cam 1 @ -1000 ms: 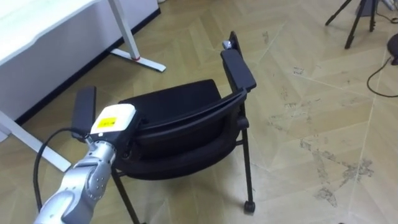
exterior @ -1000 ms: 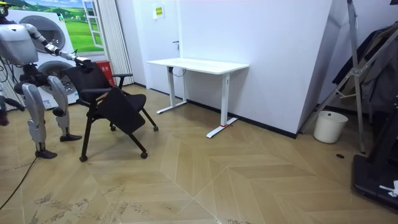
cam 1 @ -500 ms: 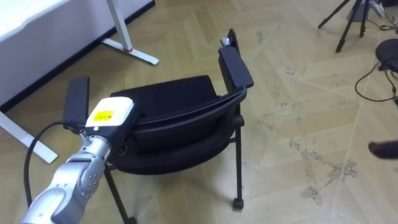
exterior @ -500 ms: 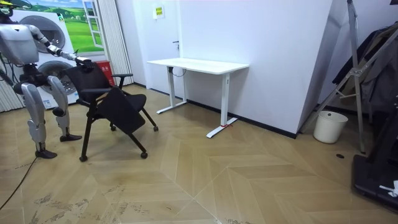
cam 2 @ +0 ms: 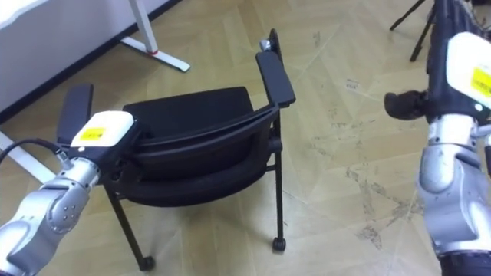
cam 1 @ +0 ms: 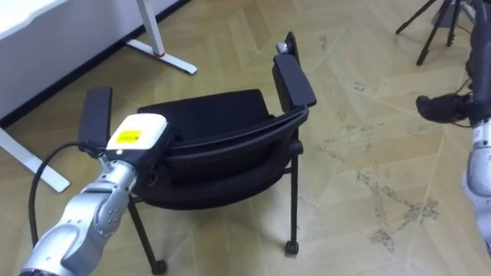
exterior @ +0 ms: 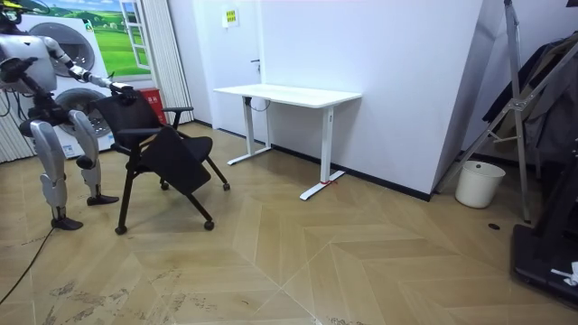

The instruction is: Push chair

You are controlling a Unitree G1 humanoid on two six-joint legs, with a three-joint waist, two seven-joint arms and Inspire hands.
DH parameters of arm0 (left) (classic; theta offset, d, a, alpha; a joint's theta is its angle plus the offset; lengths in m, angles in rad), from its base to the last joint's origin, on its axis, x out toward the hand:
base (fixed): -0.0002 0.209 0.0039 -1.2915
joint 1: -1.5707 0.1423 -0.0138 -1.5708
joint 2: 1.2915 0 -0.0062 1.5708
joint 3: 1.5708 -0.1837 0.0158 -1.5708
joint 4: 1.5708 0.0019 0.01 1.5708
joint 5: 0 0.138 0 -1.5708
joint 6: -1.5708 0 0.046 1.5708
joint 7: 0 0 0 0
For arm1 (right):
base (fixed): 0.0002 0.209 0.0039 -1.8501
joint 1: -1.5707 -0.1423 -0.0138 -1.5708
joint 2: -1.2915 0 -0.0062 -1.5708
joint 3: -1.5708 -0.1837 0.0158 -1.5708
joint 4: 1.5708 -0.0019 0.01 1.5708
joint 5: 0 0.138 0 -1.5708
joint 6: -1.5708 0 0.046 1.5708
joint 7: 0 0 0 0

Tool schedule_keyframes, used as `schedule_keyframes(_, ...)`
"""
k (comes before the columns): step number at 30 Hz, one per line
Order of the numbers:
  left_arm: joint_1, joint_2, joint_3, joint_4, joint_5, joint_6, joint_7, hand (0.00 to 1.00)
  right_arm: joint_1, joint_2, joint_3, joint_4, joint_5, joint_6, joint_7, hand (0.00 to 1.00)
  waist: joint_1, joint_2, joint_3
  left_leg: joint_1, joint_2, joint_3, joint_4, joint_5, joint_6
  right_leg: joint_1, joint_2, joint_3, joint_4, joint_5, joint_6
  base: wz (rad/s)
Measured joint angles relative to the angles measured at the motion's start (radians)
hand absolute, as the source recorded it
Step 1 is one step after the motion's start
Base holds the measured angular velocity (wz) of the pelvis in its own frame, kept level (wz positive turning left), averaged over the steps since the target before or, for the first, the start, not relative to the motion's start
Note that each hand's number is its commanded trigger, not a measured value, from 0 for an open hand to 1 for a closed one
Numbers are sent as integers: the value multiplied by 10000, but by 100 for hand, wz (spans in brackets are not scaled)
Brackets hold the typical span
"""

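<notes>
A black chair with two armrests and small wheels stands on the wooden floor just in front of me, its backrest toward me. My left hand lies on the top of the backrest at its left end, beside the left armrest; its fingers are hidden against the black backrest. My right hand hangs in the air to the right of the chair, apart from it, fingers loosely stretched and holding nothing. In the room view I stand behind the chair at the room view's left.
A white desk stands beyond the chair against the wall, its leg foot close to the chair's far left. A tripod is at the far right. A white bin sits by the wall.
My right hand has risen into view at the right of the chair. My left hand has stayed on the backrest. The view has shifted slightly.
</notes>
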Motion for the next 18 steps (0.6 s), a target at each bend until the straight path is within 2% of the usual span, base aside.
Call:
schedule_keyframes(5,-248,23,-158,116,15,-149,0,100,-1,-298,1159,-351,-765,-10,745,0,234,-76,48,-26,5,-2,-3,0,0,-13,6,0,-12,1,-1,0)
schedule_keyframes(9,-378,33,-203,128,204,-338,4,100,-10,-358,1487,-755,-1463,-39,1368,0,441,-104,64,-39,8,-13,-1,0,0,4,6,-7,-4,1,-2,0)
schedule_keyframes(11,-445,34,-217,98,262,-461,8,100,-125,-362,1520,-982,-1733,-235,1621,0,525,-144,88,-58,8,-35,2,0,0,20,3,-36,-1,3,-4,3)
schedule_keyframes(18,-582,56,-217,109,301,-642,-36,100,-424,-389,2294,-1700,-1819,-326,2678,0,550,-171,94,-181,12,-192,12,0,-1,-19,17,-127,5,5,-8,4)
